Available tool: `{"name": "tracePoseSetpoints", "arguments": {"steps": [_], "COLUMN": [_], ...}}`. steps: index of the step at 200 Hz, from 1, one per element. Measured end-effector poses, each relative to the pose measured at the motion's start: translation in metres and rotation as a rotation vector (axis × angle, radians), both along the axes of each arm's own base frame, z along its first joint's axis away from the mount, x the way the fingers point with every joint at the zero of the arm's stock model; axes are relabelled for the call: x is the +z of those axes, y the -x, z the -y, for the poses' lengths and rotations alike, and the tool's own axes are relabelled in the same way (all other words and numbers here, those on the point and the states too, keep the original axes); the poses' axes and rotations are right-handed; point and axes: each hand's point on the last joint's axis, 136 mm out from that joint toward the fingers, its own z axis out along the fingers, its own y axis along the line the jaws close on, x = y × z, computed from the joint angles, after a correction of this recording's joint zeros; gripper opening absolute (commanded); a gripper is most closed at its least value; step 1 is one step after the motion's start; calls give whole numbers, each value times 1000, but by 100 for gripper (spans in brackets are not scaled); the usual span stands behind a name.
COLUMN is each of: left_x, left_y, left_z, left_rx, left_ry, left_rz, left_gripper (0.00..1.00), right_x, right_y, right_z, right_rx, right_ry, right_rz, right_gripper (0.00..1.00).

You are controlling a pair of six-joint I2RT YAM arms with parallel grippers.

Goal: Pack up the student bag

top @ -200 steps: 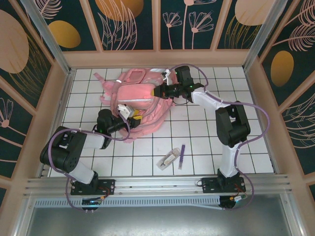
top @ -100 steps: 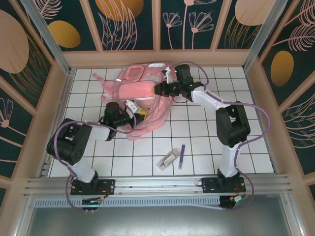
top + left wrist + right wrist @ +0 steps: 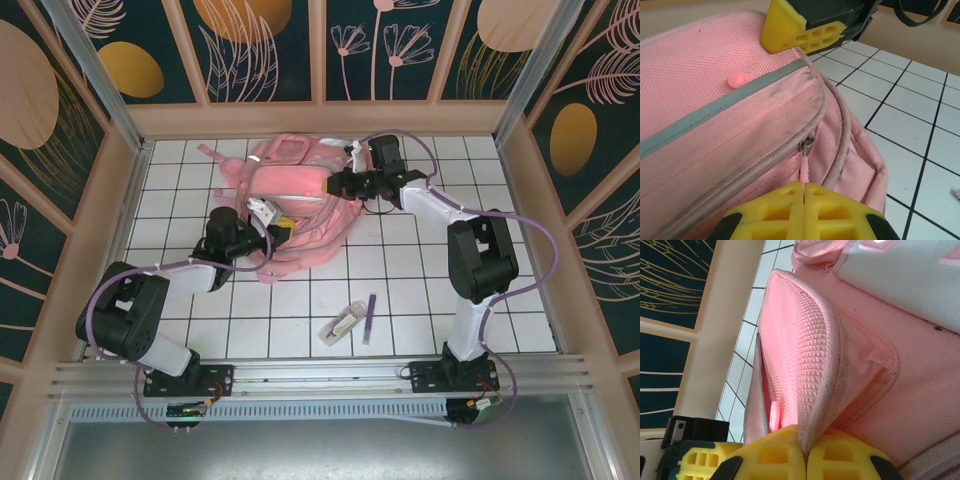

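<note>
Two arms grip the large soft pink fabric backpack [image 3: 290, 200] lying between them.
The left gripper [image 3: 803, 187] is clamped tight on the pink zipper pull [image 3: 804, 169] just ahead of its fingertips; the right gripper [image 3: 805, 440] pinches the mesh-faced flap [image 3: 800, 365].

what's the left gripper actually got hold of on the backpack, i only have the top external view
observer: the left gripper is shut on the pink zipper pull of the pink backpack, just below the metal slider.
operator: ok and the right one
observer: the right gripper is pinching the piped edge of a mesh-faced flap on the bag.
operator: is that flap open or flat
observer: lifted. its mesh outer face is turned to the right wrist camera, and it stands off the panel beside it.
</note>
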Motion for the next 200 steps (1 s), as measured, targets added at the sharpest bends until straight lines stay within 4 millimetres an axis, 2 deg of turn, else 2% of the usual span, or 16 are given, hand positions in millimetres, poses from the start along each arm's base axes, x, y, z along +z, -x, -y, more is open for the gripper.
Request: {"name": "tracePoseSetpoints", "arguments": {"steps": [88,103,121,165,200], "left_x": [-26,-31,-34,-31,-16], "left_y": [15,15,13,7,-2], "left_z": [2,1,-2,-4,0], "left_rx": [-64,-57,-36,-14,-25], "left_ry": [-56,-65,-73,-85,-87], "left_rz": [-86,-98,-109,-98,-42], "left_gripper": [0,32,46,49,43], "right_x": [-5,-8,-10,-10,-9], "right_y": [3,4,5,6,6], "right_z": [5,6,7,7,6], "right_rx": [10,9,12,23,31], "right_ry": [-8,-7,-5,-6,-14], "right_rz": [-25,-27,-28,-15,-10], "right_gripper": [0,0,0,0,0]}}
